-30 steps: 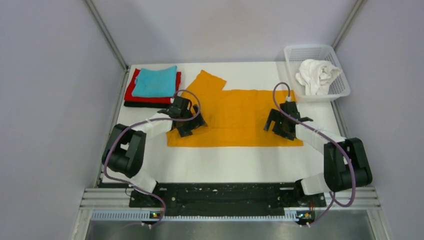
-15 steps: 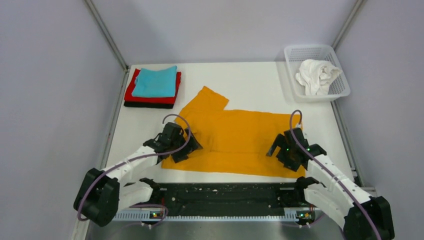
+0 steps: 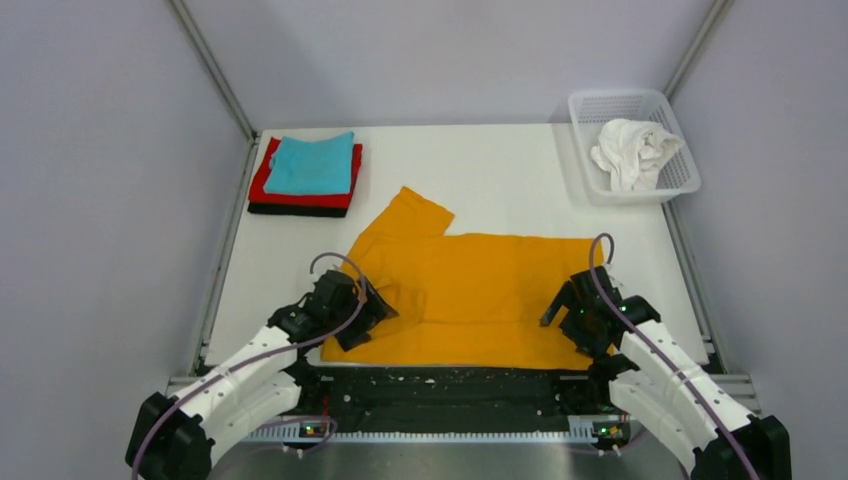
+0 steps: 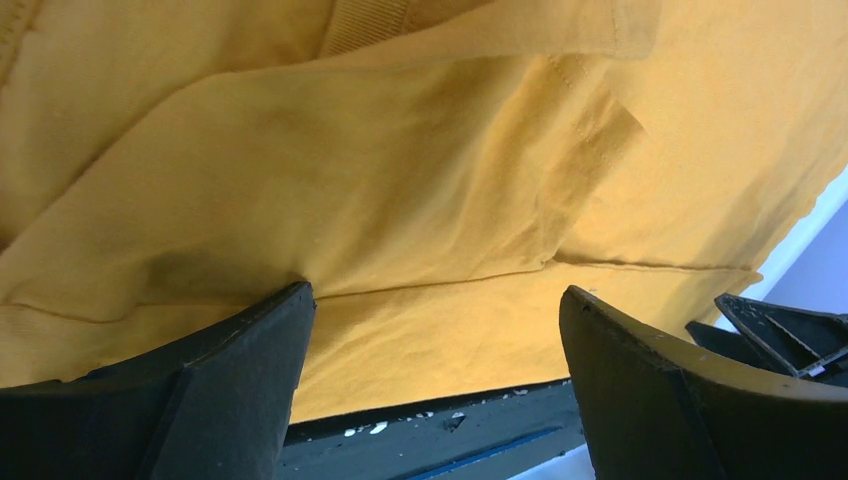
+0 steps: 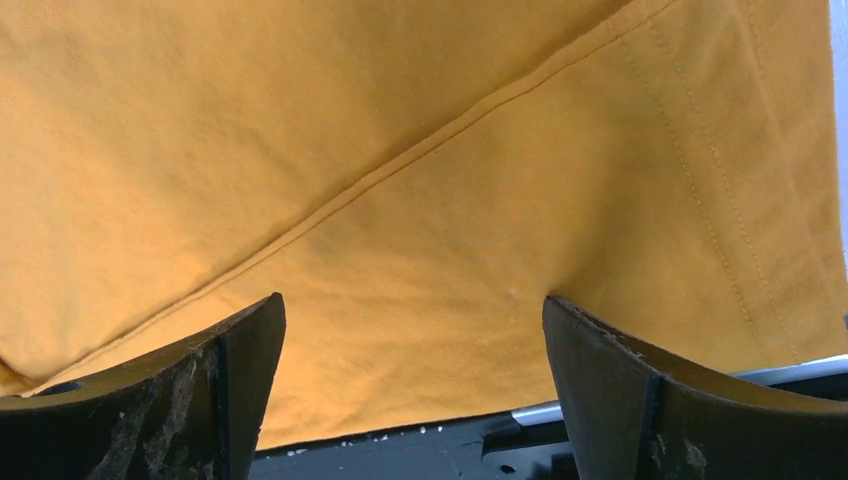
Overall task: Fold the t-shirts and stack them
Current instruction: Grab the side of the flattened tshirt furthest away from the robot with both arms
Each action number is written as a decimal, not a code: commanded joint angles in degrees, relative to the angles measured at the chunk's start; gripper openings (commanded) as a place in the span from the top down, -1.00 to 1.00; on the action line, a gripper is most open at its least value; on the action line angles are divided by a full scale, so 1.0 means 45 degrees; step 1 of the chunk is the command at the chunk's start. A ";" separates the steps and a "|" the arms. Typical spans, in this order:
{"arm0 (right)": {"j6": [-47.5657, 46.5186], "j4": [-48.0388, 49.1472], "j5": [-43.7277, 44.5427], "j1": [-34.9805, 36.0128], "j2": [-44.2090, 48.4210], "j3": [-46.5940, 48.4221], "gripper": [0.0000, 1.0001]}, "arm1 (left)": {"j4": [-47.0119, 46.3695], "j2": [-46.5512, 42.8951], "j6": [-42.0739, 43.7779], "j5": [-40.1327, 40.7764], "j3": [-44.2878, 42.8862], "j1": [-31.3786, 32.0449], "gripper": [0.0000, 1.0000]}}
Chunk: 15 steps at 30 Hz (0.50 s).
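I counted five t-shirts, one basket and two arms. Three shirts made a folded stack at the far left corner of the table (image 3: 500, 170): the teal shirt (image 3: 312, 165) on top, the red shirt (image 3: 266, 172) under it, and the black shirt (image 3: 296, 209) at the bottom. The white shirt (image 3: 632, 152) lay crumpled inside the white mesh basket (image 3: 620, 100) at the far right corner, and it was the only thing in there.

The orange shirt (image 3: 470, 295) lay spread flat near the arms. Its near hem reached the table's front edge by the black rail (image 3: 450, 385), and one sleeve pointed away toward the far left.

The left gripper (image 3: 368, 320) sat over the shirt's left end and the right gripper (image 3: 572, 322) over its right end. In the wrist views each one's fingers (image 4: 230, 390) stood wide apart, tips down against the orange cloth and clamping nothing; the right fingers (image 5: 650, 400) were spread the same way.
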<state>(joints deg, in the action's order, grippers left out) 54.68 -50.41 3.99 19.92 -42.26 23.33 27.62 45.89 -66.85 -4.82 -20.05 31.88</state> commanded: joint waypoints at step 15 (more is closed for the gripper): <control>-0.1684 0.2003 0.2176 0.0153 -0.2213 0.3741 -0.97 | -0.1364 0.6017 0.3121 0.0523 -0.4686 -0.0125 -0.97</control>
<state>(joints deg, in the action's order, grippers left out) 48.51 -44.07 10.22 20.10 -52.05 37.39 21.74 65.80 -58.30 -5.08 -37.65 31.83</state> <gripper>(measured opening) 0.985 0.986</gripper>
